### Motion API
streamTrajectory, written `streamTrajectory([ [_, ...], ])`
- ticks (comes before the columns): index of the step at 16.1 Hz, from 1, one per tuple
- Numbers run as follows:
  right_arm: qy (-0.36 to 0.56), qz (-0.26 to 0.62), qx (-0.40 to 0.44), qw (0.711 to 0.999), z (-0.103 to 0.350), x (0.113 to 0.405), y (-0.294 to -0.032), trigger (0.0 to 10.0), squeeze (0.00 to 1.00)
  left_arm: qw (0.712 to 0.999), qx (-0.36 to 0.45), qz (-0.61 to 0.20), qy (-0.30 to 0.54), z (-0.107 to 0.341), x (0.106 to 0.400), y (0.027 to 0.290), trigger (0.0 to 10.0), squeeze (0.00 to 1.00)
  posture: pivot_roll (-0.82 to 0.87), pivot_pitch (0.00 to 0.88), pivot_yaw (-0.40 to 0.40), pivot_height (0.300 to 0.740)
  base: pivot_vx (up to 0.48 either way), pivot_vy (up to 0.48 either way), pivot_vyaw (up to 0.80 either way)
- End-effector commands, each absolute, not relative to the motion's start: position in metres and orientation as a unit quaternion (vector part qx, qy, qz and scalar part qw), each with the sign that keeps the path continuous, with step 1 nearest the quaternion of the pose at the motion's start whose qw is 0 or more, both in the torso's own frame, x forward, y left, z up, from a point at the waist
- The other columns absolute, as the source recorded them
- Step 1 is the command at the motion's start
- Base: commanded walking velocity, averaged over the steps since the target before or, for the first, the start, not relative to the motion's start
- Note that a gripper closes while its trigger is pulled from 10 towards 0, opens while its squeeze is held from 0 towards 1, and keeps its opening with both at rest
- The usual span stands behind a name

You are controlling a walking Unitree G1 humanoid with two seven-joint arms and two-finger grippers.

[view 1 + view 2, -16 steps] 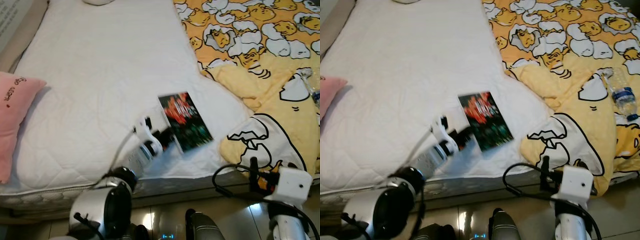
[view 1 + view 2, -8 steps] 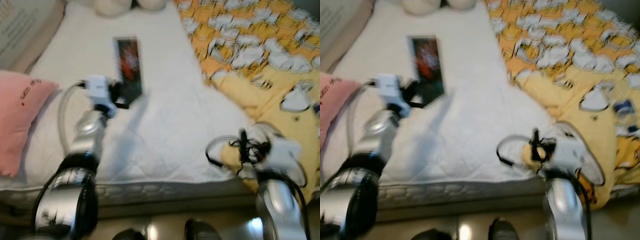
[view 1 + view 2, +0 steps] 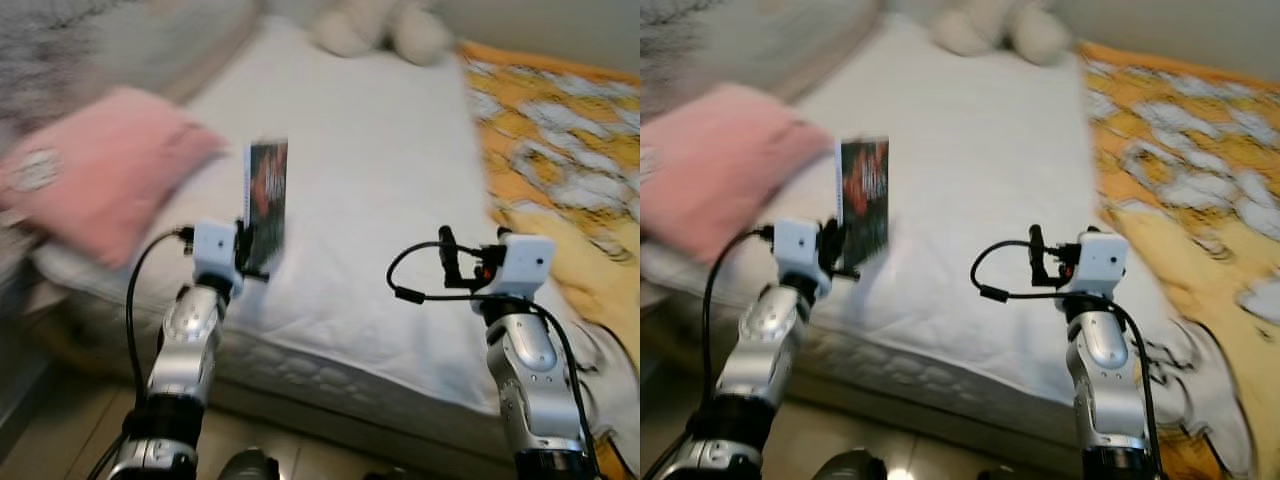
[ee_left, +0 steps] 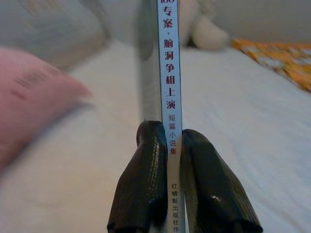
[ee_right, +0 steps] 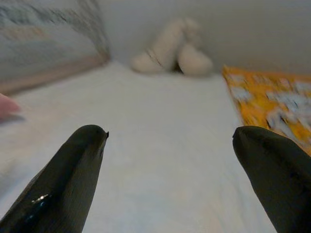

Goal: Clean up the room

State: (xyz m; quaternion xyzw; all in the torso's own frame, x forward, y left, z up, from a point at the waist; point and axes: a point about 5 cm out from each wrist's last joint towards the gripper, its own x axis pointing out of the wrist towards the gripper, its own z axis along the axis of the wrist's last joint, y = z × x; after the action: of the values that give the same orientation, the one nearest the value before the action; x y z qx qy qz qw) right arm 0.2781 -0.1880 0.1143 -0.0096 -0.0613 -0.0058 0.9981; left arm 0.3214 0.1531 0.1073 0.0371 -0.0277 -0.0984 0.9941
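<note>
Pinching a thin paperback book point(image 4: 168, 97) near its lower edge, the left gripper point(image 4: 170, 189) holds it upright above the white mattress point(image 3: 400, 180), spine facing the wrist camera, with both black fingers point(image 4: 146, 184) clamped flat on the covers. It looks light and fairly stiff, though a slim glossy cover like that can probably slide or twist if the arm swings fast, so a grip closer to the middle of the spine would likely be steadier. The right gripper point(image 5: 170, 170) hovers over the bed with its fingers spread wide and nothing between them. Around it: a pink pillow point(image 3: 100, 170) off to the left, a cream plush toy point(image 3: 380, 28) at the head of the bed, and a yellow patterned blanket point(image 3: 570, 150) on the right. Nothing seems to block the book's path; the head views are blurry though.
</note>
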Motion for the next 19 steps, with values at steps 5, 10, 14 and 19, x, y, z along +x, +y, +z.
streamTrajectory([
  [5,-0.058,-0.072,-0.013,0.996,0.106,0.280,-0.204,10.0,0.00,0.989,0.068,-0.125,-0.050,0.117,0.333,0.140,0.0,0.00,0.07,0.000,-0.040,0.736,0.000,0.000,0.13],
  [10,-0.063,-0.080,-0.026,0.994,0.102,0.273,-0.199,10.0,0.00,0.985,0.058,-0.157,-0.031,0.115,0.341,0.133,0.0,0.00,0.03,0.000,-0.012,0.736,0.000,0.384,-0.35],
  [14,-0.050,-0.079,-0.028,0.995,0.098,0.270,-0.201,10.0,0.00,0.986,0.044,-0.158,-0.021,0.111,0.342,0.128,0.0,0.00,0.02,0.000,-0.008,0.736,0.000,0.476,-0.77],
  [19,-0.046,-0.064,-0.032,0.996,0.096,0.269,-0.196,10.0,0.00,0.986,0.035,-0.160,-0.019,0.109,0.342,0.118,0.0,0.00,0.02,0.000,-0.013,0.736,0.061,0.443,-0.15],
])
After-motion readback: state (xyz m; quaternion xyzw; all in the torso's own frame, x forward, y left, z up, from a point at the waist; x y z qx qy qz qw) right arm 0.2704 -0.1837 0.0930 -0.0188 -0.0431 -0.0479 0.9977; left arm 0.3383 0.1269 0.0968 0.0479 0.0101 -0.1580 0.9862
